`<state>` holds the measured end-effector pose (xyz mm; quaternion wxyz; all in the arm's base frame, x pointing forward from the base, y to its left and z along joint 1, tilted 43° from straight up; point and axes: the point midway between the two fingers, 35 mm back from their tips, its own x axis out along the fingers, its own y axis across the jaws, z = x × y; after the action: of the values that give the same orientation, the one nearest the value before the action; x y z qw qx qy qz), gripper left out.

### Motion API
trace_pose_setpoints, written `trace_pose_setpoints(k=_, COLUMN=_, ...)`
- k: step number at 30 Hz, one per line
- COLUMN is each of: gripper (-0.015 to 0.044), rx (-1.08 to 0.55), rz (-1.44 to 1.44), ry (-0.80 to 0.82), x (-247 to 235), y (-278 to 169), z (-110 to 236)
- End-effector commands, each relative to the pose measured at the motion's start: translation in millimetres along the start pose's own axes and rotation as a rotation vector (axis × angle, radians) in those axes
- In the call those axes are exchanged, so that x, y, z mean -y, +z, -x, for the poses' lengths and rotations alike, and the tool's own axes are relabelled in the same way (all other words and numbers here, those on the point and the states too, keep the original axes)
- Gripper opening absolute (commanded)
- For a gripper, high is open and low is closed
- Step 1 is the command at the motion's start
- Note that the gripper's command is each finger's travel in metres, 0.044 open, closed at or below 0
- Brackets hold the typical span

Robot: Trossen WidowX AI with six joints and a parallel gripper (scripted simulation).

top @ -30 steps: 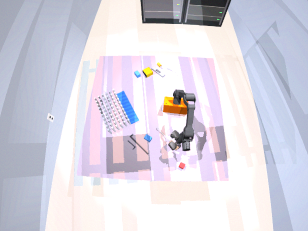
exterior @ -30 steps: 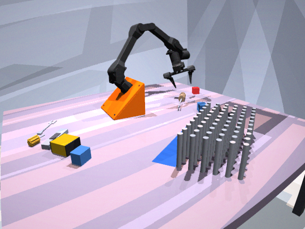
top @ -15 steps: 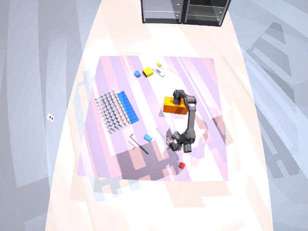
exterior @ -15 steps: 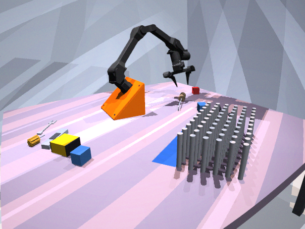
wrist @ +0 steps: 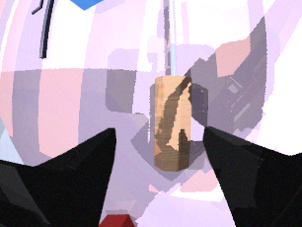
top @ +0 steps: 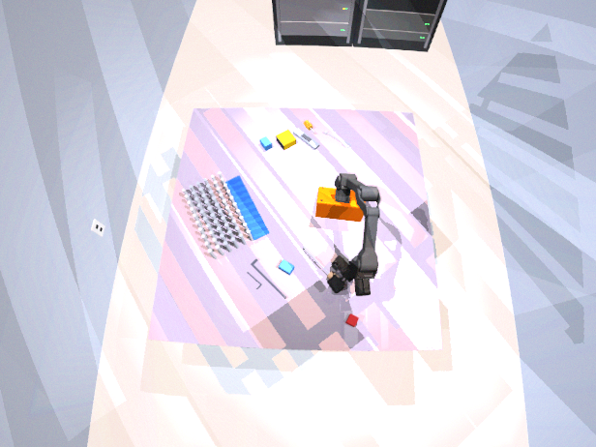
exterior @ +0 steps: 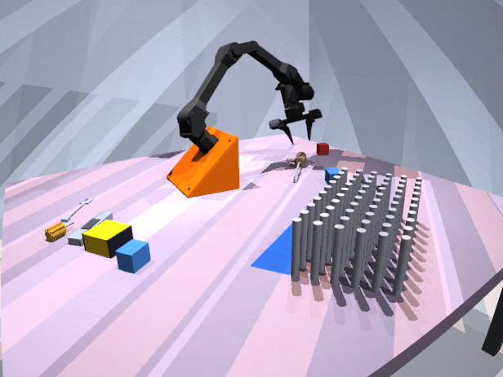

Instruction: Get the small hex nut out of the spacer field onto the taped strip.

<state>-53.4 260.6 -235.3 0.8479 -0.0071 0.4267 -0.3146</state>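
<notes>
1. Fingers [exterior: 299, 135]: partly open, holding nothing, poised above the wooden-handled pick [wrist: 172, 122].
2. Pick lies flat on the table [exterior: 171, 286], between a red cube [exterior: 322, 148] and a blue cube [exterior: 331, 174].
3. Spacers [exterior: 355, 228] stand upright; blue taped strip [exterior: 275, 255] alongside.
4. Nut: cannot be made out among the spacers.

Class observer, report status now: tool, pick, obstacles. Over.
Tool part-open, empty, above the wooden-handled pick. Pick lying flat on the mat, untouched. Red cube close by; spacers all upright.
</notes>
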Motion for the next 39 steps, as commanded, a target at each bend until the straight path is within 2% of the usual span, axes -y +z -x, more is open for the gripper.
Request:
trace_pose_setpoints(k=1, gripper=0.0280, rx=0.000, rz=-0.003, ry=-0.005, x=3.1, y=-3.0, z=-8.2)
trace_pose_setpoints(k=37, gripper=0.0280, rx=0.000, rz=-0.002, ry=-0.006, x=19.8, y=-18.2, z=-59.8)
trace_pose_setpoints(k=39, gripper=0.0228, rx=0.000, rz=-0.002, ry=-0.006, x=19.8, y=-18.2, z=-59.8)
